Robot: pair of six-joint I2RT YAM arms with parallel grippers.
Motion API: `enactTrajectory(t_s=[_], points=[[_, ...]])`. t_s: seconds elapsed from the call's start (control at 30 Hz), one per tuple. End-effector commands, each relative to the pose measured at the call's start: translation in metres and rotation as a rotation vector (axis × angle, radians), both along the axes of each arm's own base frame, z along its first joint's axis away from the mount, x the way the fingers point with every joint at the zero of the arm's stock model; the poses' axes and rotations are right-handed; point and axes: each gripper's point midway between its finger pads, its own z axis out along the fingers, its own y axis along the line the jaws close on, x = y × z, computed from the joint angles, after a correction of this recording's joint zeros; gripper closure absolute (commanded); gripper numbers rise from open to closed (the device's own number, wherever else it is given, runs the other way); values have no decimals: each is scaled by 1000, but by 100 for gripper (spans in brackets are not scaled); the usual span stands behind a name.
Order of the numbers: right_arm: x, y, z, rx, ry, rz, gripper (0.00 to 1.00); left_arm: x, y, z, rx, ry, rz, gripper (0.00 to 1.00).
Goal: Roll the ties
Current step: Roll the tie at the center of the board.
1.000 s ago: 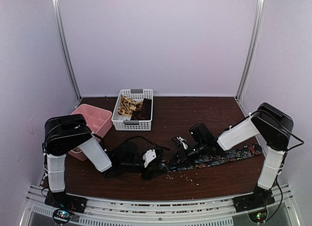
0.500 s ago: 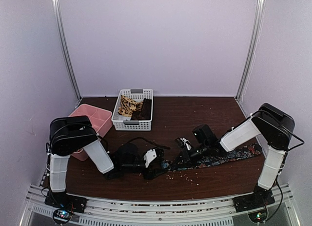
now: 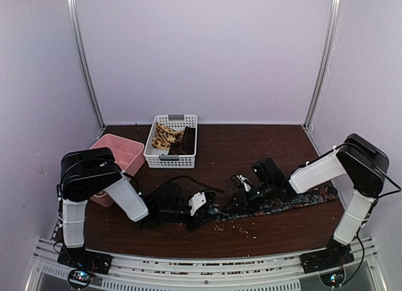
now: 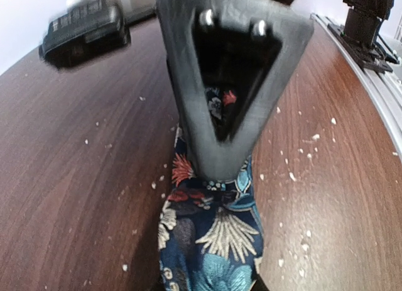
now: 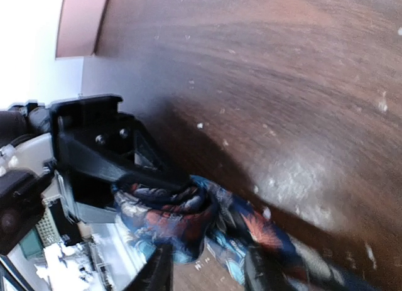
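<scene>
The dark floral tie (image 3: 282,203) lies along the table's front right, its left end bunched into a small roll (image 5: 169,209). My left gripper (image 3: 209,212) is low on the table at that end. In the left wrist view, fabric (image 4: 213,234) fills the space between its fingertips (image 4: 257,285), so it is shut on the tie. My right gripper (image 3: 231,204) meets it from the right. Its jaws stand open astride the tie (image 5: 264,231), with one right finger (image 4: 226,83) resting over the cloth. A tan patterned tie (image 3: 164,137) and a dark brown tie (image 3: 186,141) lie in the basket.
A white perforated basket (image 3: 157,158) stands at the back centre-left, with a pink tray (image 3: 125,146) to its left. White crumbs (image 3: 242,223) are scattered over the dark wood table in front of the tie. A metal rail (image 3: 207,266) runs along the near edge.
My left gripper has closed onto the tie's bunched end. The right gripper, shut earlier, has opened. The right arm has shifted slightly to the right.
</scene>
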Motion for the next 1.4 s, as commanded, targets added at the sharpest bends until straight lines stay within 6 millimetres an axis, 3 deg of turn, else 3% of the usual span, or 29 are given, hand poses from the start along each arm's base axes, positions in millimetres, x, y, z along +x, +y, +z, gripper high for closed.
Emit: enactTrajectory(t_s=[0.0, 0.1, 0.2, 0.47, 0.57, 0.8, 0.87, 0.9, 0.97, 1.13, 1.3, 1.37], points=[[4, -9, 21, -24, -50, -40, 51, -12, 24, -27, 176, 51, -8, 83], [1, 2, 40, 22, -53, -20, 44, -12, 29, -31, 225, 66, -3, 83], [-6, 15, 46, 33, -41, 13, 43, -10, 28, -31, 255, 75, 2, 83], [-2, 26, 23, -49, -18, 29, 49, -8, 25, -31, 264, 90, 7, 83], [-1, 30, 11, -77, -2, 41, 58, -8, 25, -32, 268, 90, 6, 83], [-6, 26, 2, -100, 11, 54, 96, -6, 25, -30, 274, 81, 13, 83], [-6, 25, 3, -99, 4, 53, 100, -5, 24, -30, 275, 79, 13, 82], [-6, 25, 4, -94, 1, 51, 100, -5, 25, -30, 276, 78, 13, 80], [-6, 25, 5, -94, -7, 50, 100, -5, 25, -25, 254, 69, 21, 66], [-3, 17, -9, -133, -30, 60, 100, -3, 27, 6, 98, 13, 58, 37], [-8, 6, -19, -129, -4, 44, 100, 5, 21, 2, 77, -9, 76, 4], [-8, 6, -16, -121, -4, 43, 100, 5, 12, -1, 76, -1, 54, 2]])
